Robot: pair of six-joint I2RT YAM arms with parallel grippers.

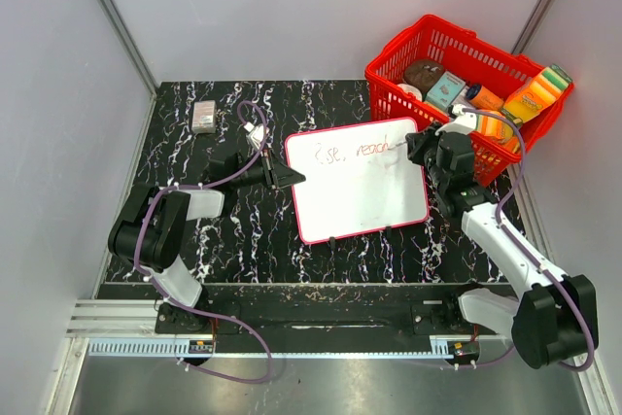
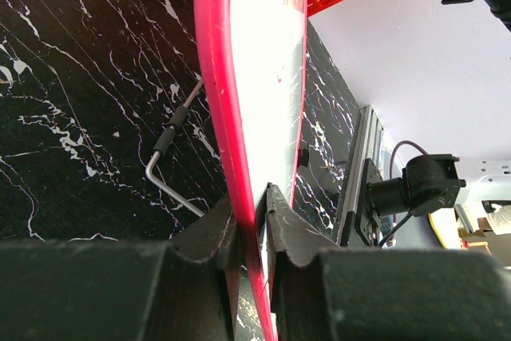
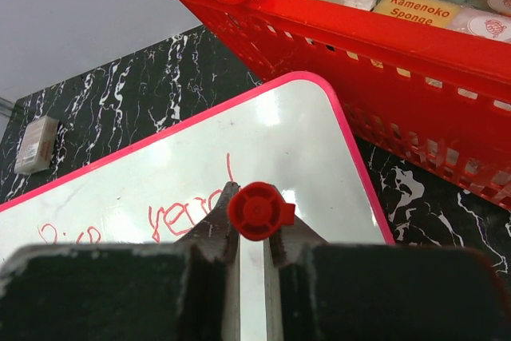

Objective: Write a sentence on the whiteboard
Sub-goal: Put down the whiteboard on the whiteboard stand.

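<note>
Robot lab test cell, not a home or a shop.
- Black marble-print table (image 1: 253, 240), boxed on 3 sides by plain pale panel walls (image 1: 321, 7) joined with metal framing strips (image 1: 117, 21).
- 2 robot arms, the left arm (image 1: 155, 225) and the right arm (image 1: 505, 245), bolted to an aluminium rail (image 1: 321, 323) along the table's near edge. Purple cables (image 1: 233, 379) loop off them.
- Red shopping basket (image 1: 398, 94) of packaged goods at the table's far right corner.
- Small bracket-mounted camera (image 2: 419, 185) on each arm's wrist.
</note>
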